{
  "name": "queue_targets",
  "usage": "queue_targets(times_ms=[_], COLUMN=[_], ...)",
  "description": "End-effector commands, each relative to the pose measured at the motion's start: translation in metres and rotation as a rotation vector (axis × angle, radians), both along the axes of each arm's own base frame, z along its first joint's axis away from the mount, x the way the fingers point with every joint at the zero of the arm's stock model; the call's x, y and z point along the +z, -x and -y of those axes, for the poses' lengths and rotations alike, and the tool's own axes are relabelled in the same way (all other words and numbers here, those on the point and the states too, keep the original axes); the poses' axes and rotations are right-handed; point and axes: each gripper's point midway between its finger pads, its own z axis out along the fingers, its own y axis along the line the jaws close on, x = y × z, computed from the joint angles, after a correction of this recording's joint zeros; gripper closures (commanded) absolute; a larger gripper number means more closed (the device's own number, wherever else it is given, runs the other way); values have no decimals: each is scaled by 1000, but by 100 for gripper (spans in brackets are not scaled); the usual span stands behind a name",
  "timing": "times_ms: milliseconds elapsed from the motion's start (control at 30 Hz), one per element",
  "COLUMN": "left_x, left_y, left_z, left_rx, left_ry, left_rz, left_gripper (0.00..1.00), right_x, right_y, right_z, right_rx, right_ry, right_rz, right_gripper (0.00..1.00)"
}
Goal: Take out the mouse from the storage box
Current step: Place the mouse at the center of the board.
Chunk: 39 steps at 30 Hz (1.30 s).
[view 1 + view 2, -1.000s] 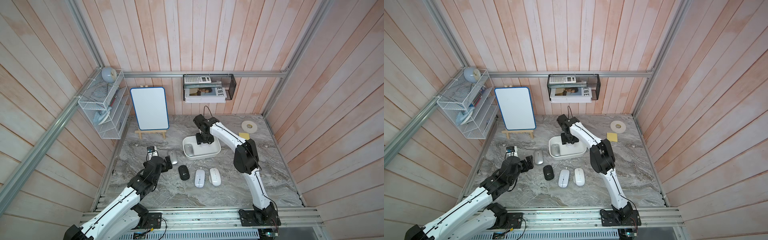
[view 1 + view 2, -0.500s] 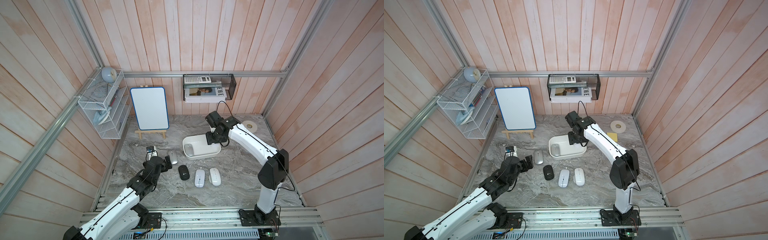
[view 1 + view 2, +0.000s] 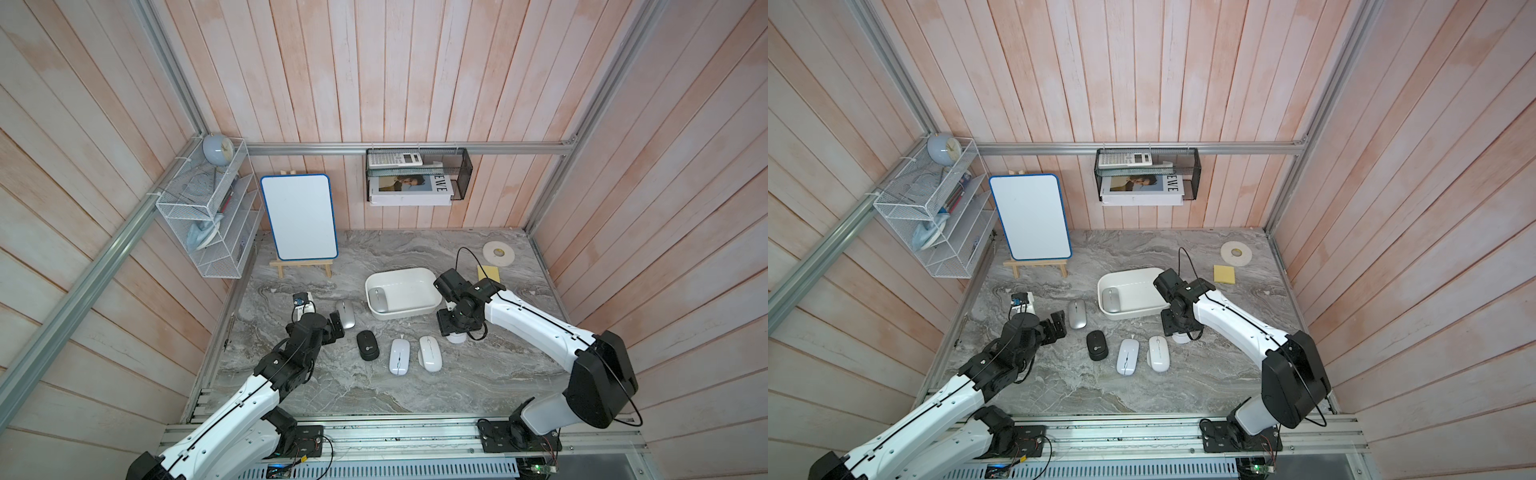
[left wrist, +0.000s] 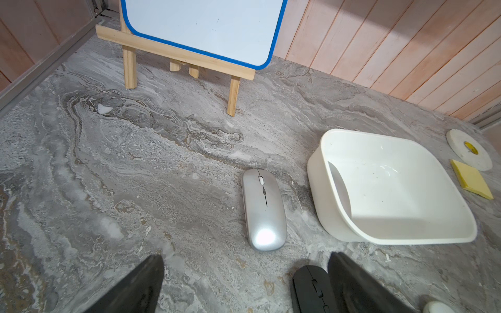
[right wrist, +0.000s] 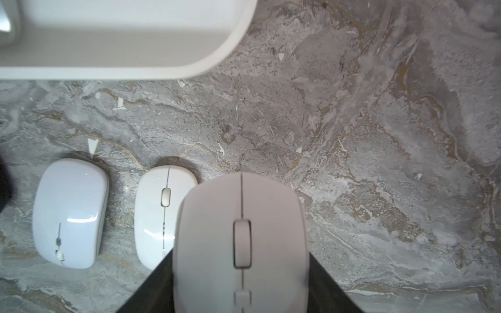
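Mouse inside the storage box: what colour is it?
The mouse is silver-grey, clearest in a top view.

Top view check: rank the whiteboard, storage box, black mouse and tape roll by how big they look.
1. whiteboard
2. storage box
3. black mouse and tape roll: these look about alike, and the roll lies farther from the camera, so I leave them unranked.

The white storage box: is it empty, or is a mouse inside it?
Not empty. One silver mouse lies inside the storage box, at one end, in both top views.
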Motion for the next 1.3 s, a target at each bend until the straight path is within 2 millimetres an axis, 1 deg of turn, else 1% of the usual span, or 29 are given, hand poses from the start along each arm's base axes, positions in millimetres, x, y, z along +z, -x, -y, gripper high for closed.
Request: queue_targets(times_ms=[0,267,367,500,800,1000,1133,1267], left_x=[-4,-7,-9,-10,-12,-10,-9,-10], left_y=[0,1,0,-1,-2,0,1,1], left_z=[-2,-2,-1,-1,0,3,3,4], left_rx=[7,8,6,7,8,-5,-7,-9], left_ry=[-22,-19,-22,-26,-21,-5,-9,-1], left_rz=[-6,-9,-13,-16,-29,-34,-40,-46], left_gripper=[0,0,0,0,0,0,0,0], right_x=[-10,-55,-68,-78,-87,-87,-81,-66], right_y=[-8,-10,-9,-10,-13,-15,-18,-23], right_z=[-2,8,7,8,16,21,21,22], right_rx=[-25,-66,-64,-64,-92,-124,-138,-140], right_ry=[-36,-34,-26,-13,14,43,46,65], right_rz=[33,-33,-57,-76,-102,-95,-94,-80], right_gripper=[40,41,41,41,38,29,23,21])
